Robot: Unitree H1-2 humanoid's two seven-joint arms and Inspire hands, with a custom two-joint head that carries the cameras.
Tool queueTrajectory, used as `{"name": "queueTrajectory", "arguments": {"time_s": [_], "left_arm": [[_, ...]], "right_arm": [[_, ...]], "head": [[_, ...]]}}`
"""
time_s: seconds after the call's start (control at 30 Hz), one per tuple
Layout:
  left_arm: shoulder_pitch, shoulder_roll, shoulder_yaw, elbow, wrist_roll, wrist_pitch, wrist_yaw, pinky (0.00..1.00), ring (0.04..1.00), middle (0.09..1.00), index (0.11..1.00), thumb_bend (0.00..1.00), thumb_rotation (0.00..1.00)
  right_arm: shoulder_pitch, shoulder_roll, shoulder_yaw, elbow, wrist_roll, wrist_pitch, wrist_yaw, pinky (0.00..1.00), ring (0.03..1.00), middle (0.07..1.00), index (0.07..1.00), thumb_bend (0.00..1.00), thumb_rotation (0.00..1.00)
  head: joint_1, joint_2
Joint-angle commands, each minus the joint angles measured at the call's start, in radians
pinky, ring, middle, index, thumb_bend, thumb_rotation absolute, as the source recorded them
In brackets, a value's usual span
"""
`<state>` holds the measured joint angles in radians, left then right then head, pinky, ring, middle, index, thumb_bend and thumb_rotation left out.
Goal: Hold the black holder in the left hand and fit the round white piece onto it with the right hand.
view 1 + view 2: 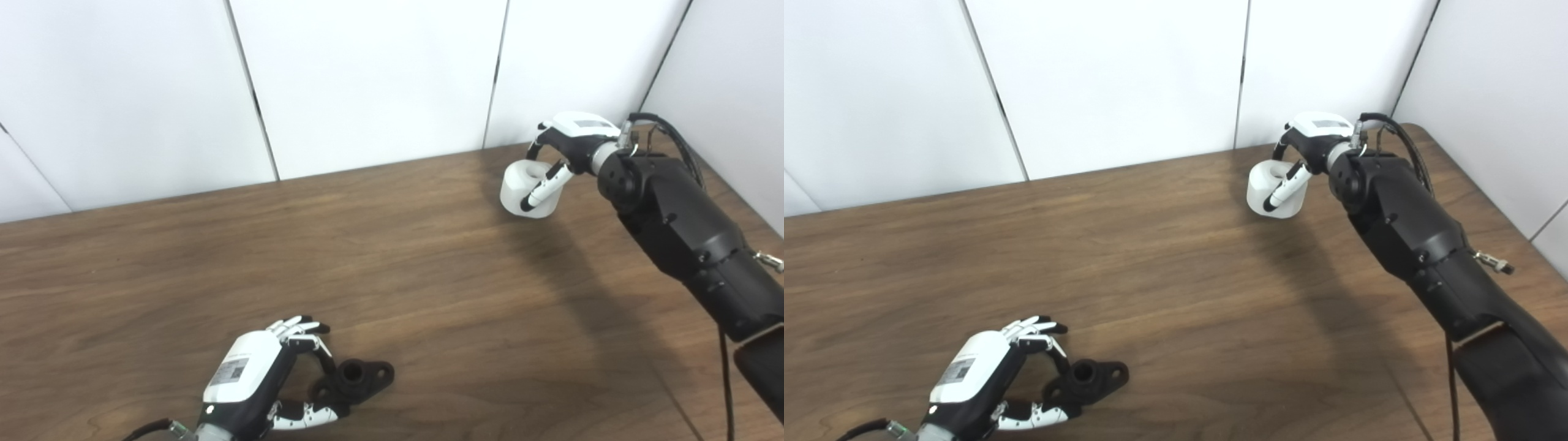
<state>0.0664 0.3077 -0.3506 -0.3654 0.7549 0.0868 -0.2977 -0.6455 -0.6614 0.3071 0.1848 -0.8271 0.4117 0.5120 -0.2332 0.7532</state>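
The black holder (361, 376) lies on the wooden table (392, 257) near the front left, its bored hub facing up and one flange ear pointing right. My left hand (254, 380) is closed on its left end, fingers above and thumb below; it also shows in the right eye view (977, 373). The round white piece (516, 185) is at the back right, near the wall. My right hand (569, 144) is shut on it, fingers over its rim and thumb across its front. The piece looks tilted; I cannot tell if it touches the table.
White wall panels (367, 79) run along the table's back edge and right side. The table's rounded back right corner (1421, 131) is just behind my right arm. Bare wood lies between the two hands.
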Motion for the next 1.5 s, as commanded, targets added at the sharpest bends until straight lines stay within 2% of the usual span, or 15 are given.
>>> {"name": "queueTrajectory", "arguments": {"time_s": [0.0, 0.97, 1.17, 1.2, 1.23, 1.3, 1.47], "left_arm": [[0.022, 0.009, -0.013, 0.000, 0.008, 0.028, -0.049, 0.90, 0.911, 0.831, 0.489, 0.51, 0.06], [0.021, 0.003, -0.017, -0.008, 0.022, 0.035, -0.059, 0.90, 0.910, 0.831, 0.489, 0.51, 0.06], [0.022, 0.002, -0.017, -0.014, 0.017, 0.034, -0.061, 0.90, 0.910, 0.828, 0.489, 0.51, 0.05], [0.022, 0.002, -0.017, -0.015, 0.016, 0.035, -0.062, 0.90, 0.909, 0.828, 0.489, 0.51, 0.05], [0.022, 0.002, -0.017, -0.015, 0.015, 0.037, -0.064, 0.90, 0.909, 0.828, 0.489, 0.51, 0.05], [0.023, 0.001, -0.016, -0.016, 0.015, 0.039, -0.065, 0.89, 0.910, 0.828, 0.489, 0.51, 0.05], [0.023, 0.000, -0.017, -0.018, 0.013, 0.040, -0.067, 0.89, 0.908, 0.827, 0.489, 0.51, 0.05]], "right_arm": [[-0.055, -0.036, -0.010, -0.010, -0.019, -0.024, -0.029, 0.96, 1.000, 0.965, 0.675, 0.98, 0.39], [-0.042, -0.026, -0.012, -0.006, -0.021, -0.043, -0.048, 0.94, 1.000, 0.943, 0.627, 0.96, 0.37], [-0.030, -0.031, -0.018, -0.012, -0.008, -0.071, -0.070, 0.90, 0.992, 0.895, 0.552, 0.85, 0.30], [-0.029, -0.031, -0.020, -0.013, -0.006, -0.074, -0.072, 0.89, 0.985, 0.882, 0.508, 0.63, 0.20], [-0.028, -0.031, -0.021, -0.013, -0.005, -0.076, -0.073, 0.89, 0.983, 0.876, 0.497, 0.58, 0.18], [-0.027, -0.031, -0.022, -0.011, -0.003, -0.079, -0.074, 0.88, 0.980, 0.869, 0.489, 0.54, 0.16], [-0.022, -0.031, -0.032, -0.014, 0.008, -0.075, -0.069, 0.88, 0.968, 0.845, 0.486, 0.53, 0.14]], "head": [[0.001, 0.002], [0.006, 0.006], [0.009, 0.012], [0.009, 0.012], [0.009, 0.012], [0.009, 0.012], [0.014, 0.019]]}}
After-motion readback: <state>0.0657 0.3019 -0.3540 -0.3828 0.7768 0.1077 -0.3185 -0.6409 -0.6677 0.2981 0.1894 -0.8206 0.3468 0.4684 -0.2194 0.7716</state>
